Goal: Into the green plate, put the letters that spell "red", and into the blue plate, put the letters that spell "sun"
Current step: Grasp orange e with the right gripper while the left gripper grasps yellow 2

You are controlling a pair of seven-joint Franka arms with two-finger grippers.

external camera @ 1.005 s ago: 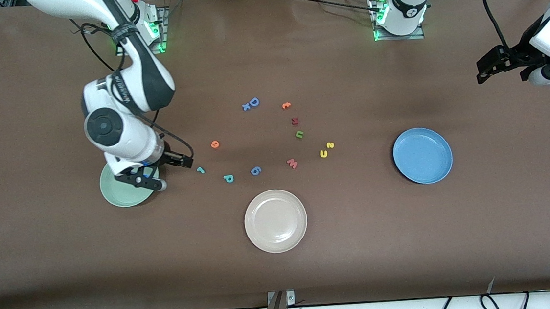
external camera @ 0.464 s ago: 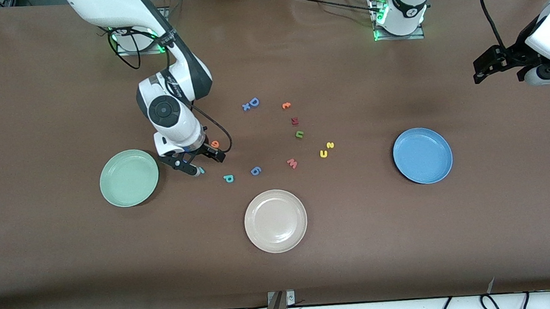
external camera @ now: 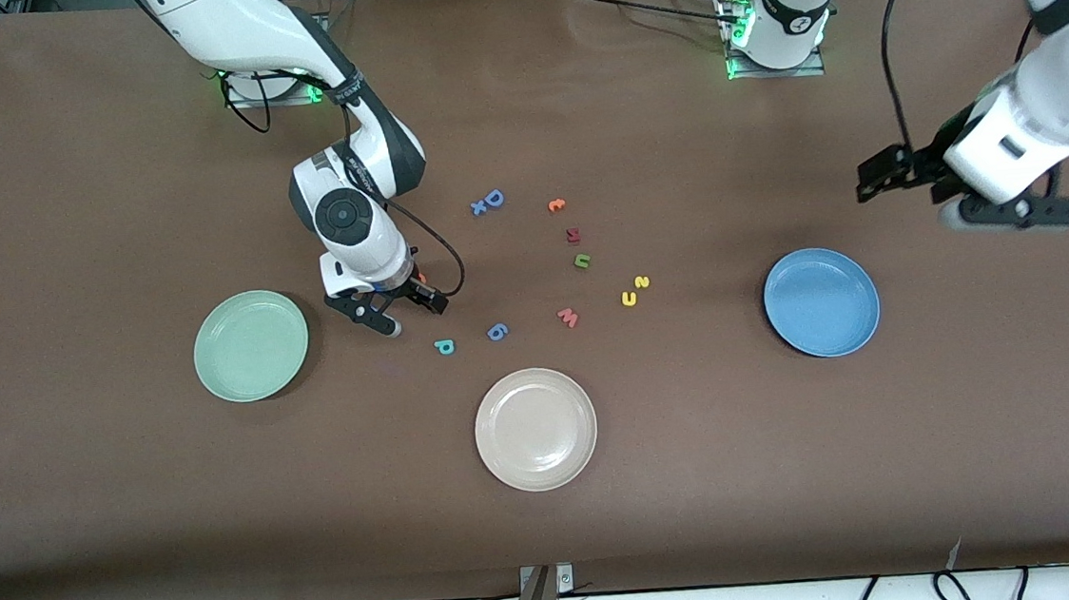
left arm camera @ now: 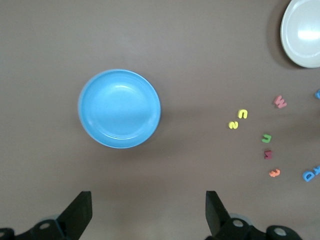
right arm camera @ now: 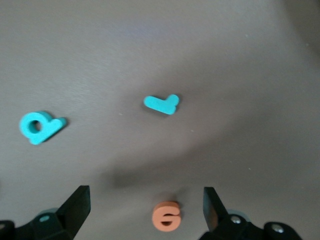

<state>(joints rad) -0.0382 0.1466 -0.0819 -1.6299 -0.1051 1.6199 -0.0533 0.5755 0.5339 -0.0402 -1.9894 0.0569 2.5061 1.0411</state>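
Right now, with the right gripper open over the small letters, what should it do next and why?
Probably lower the right gripper onto the small orange "e": its fingers are open, that letter lies on the table below them, and the pale green plate holds nothing yet.

1. The green plate (external camera: 250, 345) is pale mint green, with no pattern.
2. The blue plate (external camera: 821, 301) is plain blue.
3. The third plate (external camera: 535, 429) is creamy white.
4. The little "r" (right arm camera: 162, 104) and the "d" (right arm camera: 40, 126) are teal.
5. The round "e" (right arm camera: 166, 216) is orange.
6. The "s" (external camera: 643, 281) and "u" (external camera: 629, 298) are yellow.
7. The "n" (external camera: 581, 260) is green.
8. The "w" (external camera: 568, 317) is pink.
9. The table (external camera: 132, 513) is brown.
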